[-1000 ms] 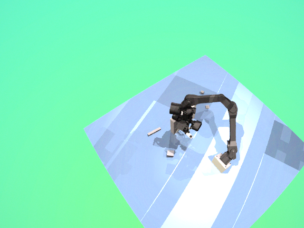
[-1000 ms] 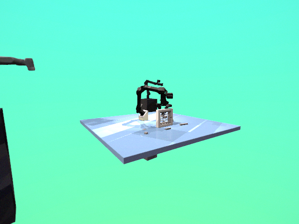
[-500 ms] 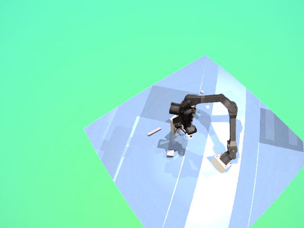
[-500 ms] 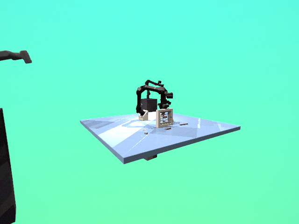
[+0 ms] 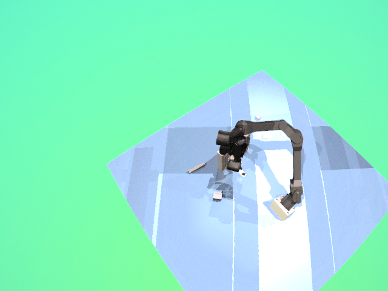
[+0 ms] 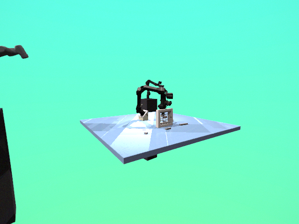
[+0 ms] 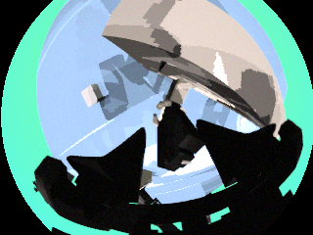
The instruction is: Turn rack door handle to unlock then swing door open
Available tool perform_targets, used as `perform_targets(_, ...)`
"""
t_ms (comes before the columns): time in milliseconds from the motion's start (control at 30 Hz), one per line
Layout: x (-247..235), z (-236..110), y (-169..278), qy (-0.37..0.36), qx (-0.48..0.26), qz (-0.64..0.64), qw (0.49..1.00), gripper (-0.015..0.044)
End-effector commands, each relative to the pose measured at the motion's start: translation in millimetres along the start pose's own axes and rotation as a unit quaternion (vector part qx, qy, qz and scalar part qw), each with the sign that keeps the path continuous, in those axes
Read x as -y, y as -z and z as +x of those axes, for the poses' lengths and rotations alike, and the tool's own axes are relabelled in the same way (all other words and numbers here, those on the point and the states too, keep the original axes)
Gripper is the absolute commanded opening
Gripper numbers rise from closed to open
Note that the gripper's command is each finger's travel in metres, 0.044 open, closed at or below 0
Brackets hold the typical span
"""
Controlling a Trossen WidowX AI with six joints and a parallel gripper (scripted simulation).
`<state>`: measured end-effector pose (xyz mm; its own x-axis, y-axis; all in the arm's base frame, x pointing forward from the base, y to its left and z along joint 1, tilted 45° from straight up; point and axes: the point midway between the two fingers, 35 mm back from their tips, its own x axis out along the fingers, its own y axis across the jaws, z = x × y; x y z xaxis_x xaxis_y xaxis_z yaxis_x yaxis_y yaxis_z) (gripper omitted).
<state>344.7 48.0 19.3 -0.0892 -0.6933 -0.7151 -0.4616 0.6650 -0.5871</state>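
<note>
Blue tabletop bears the rack beside the claw.

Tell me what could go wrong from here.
The open gripper's black fingers look close to the pale beige rack frame in the wrist view, so a sideways move might bump it. The small whitish block lies on the table near the rack; a low swing could perhaps push it.

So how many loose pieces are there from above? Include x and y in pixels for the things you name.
4: a long bar [image 5: 196, 168] [image 6: 183, 124] left of the rack [image 5: 220, 162] [image 6: 158, 119] [image 7: 230, 41], a block [image 5: 217, 195] [image 7: 90, 95] below it, a tiny cube [image 5: 257, 117] [image 6: 145, 133] beyond the arm [image 5: 297, 161] [image 6: 154, 88], a pale piece [image 5: 265, 136] inside its bend. More may be hidden.
</note>
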Motion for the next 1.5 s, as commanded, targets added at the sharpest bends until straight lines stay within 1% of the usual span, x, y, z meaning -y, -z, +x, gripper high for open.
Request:
perform_targets(0,0.9,0.0,-0.6,0.001,0.002,0.153,0.988,0.0299)
perform_targets(267,0.9,0.1,-0.6,0.001,0.002,0.344,0.939,0.0299)
perform_targets(533,0.9,0.1,-0.6,0.001,0.002,0.523,0.853,0.0299)
perform_targets(700,0.9,0.1,-0.6,0.001,0.002,0.624,0.781,0.0299)
perform_targets(900,0.9,0.1,-0.6,0.0,0.002,0.733,0.68,0.0299)
perform_targets(1300,0.9,0.1,-0.5,0.0,0.002,0.898,0.44,0.0299)
perform_targets(1367,0.9,0.1,-0.5,0.0,0.002,0.905,0.425,0.0299)
perform_targets(1467,0.9,0.1,-0.5,0.0,0.002,0.905,0.425,0.0299)
